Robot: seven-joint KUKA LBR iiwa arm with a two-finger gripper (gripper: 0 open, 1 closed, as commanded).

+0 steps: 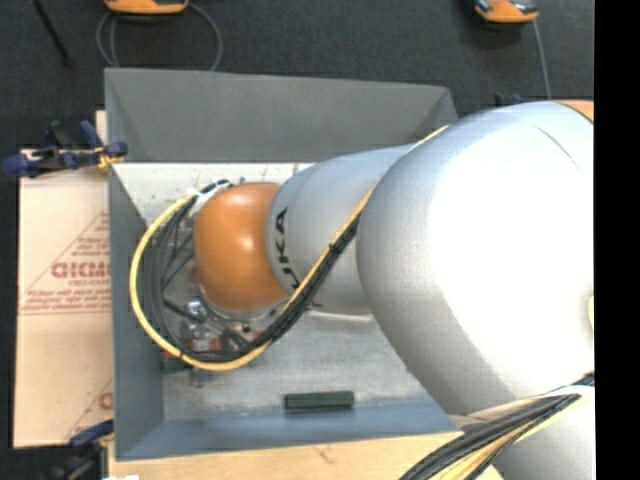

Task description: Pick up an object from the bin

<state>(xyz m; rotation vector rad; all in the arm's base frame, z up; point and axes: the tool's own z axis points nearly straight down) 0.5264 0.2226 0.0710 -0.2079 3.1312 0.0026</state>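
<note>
The claw (203, 336) is down in the bin (135, 368), on the view's left. I cannot tell if it is open. A dark bar (320, 401) lies apart, by the front wall, stretched sideways along it.

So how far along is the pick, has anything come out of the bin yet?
Done: the gripper is down inside the bin, near its left wall. In hand: what lies under it is hidden by the orange wrist cover, so a grasp cannot be confirmed. Left: the grasp and the lift. A dark oblong bar lies flat by the front wall, apart from the gripper.
</note>
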